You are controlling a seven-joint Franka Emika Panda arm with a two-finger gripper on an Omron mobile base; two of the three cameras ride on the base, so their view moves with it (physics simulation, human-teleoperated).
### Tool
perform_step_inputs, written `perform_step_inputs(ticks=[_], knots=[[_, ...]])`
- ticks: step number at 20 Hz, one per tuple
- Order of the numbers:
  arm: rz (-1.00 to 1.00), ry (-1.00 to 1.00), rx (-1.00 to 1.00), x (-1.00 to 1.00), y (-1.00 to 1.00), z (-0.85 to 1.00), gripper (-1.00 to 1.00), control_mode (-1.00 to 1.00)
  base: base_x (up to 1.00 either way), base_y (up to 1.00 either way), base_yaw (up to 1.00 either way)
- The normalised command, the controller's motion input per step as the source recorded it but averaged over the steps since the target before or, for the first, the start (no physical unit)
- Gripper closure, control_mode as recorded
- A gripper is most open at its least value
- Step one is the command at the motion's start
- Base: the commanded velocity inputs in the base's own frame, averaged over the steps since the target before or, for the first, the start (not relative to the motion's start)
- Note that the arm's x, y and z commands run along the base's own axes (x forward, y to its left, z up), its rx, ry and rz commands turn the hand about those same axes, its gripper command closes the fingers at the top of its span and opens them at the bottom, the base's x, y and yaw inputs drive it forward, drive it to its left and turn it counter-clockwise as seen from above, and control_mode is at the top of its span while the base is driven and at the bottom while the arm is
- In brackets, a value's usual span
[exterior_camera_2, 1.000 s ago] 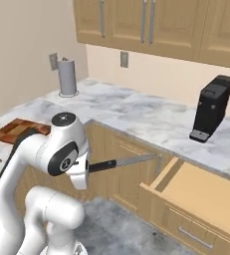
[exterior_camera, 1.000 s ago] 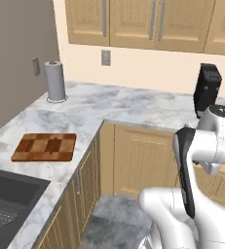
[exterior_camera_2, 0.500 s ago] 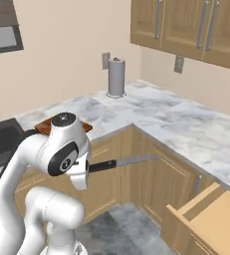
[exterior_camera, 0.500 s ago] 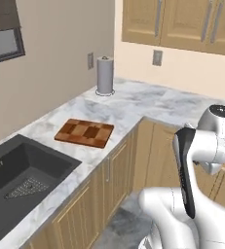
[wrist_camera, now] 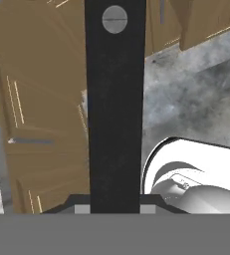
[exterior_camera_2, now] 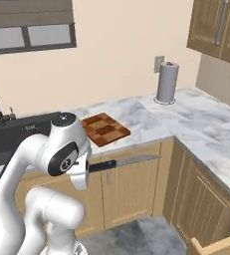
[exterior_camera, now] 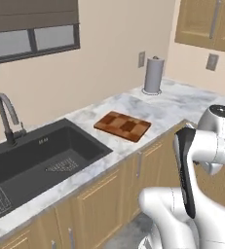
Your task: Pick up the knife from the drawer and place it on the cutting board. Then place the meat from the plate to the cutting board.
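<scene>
- While the base faces the sink wall, the marble desk (exterior_camera_2: 151,117) runs beyond the gripper (exterior_camera_2: 84,168), with a dark sink (exterior_camera: 41,160) set into it on the far left.
- cutting board (exterior_camera_2: 105,129) lies flat on the desk, beyond and slightly right of the gripper, bare on top.
- paper towel roll (exterior_camera_2: 167,82) stands upright further right along the desk, well apart from the board.
- knife (exterior_camera_2: 124,162) is clenched in the gripper by its dark handle (wrist_camera: 114,99), blade sticking out level to the right, above desk height, in front of the cabinet doors.
- Risk, my judgement: with the blade carried too low, a straight move toward the board could strike the desk edge or cabinet front and twist the knife in the grip; stay high.
- Risk: the long overhang means a fast swing could let it slip.
</scene>
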Motion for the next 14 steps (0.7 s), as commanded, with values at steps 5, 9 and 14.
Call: perform_step_inputs(ticks=[5, 9, 14], knots=[[0.0, 0.0, 0.0, 0.0, 0.0, 0.0, 1.0, 1.0, 0.32, -0.05, 0.45], [0.0, 0.0, 0.0, 0.0, 0.0, 0.0, 1.0, 1.0, 0.38, -0.34, 0.4], [0.0, 0.0, 0.0, 0.0, 0.0, 0.0, 1.0, 1.0, 0.45, -0.42, 0.33]])
